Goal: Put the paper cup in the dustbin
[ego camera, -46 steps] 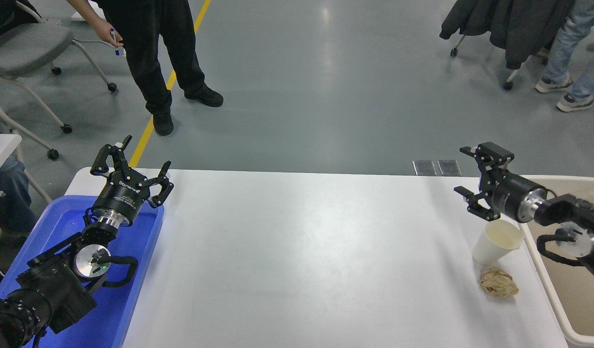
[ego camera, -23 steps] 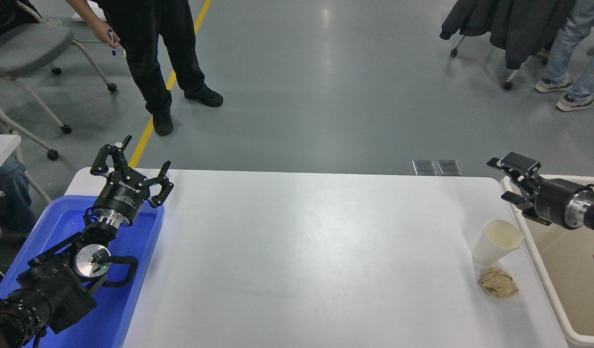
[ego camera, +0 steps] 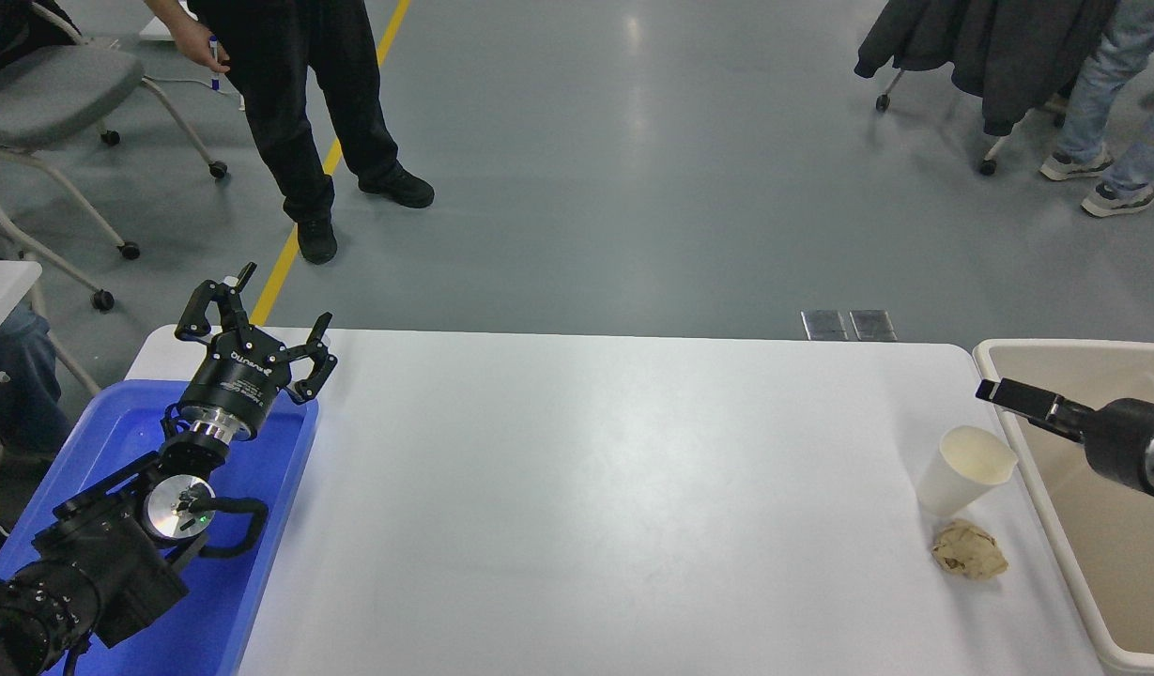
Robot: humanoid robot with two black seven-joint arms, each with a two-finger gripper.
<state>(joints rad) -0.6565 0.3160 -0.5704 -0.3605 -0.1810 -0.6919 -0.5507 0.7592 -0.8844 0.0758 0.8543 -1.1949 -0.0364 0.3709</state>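
Note:
The paper cup (ego camera: 963, 470) stands upright and empty near the table's right edge, just left of the beige dustbin (ego camera: 1055, 349). My right gripper (ego camera: 1008, 395) comes in from the right edge, seen side-on over the dustbin's left rim. It is to the right of and slightly beyond the cup, apart from it and holding nothing. My left gripper (ego camera: 257, 324) is open and parked at the lower left over the blue tray.
A crumpled brown paper ball (ego camera: 969, 550) lies just in front of the cup. A blue tray (ego camera: 276, 526) sits at the table's left end. A person (ego camera: 295, 113) stands beyond the far left corner; chairs and other people are further off.
My right gripper has drawn back to the right, from above and beyond the cup to over the dustbin's rim. The cup, paper ball and left arm have not moved.

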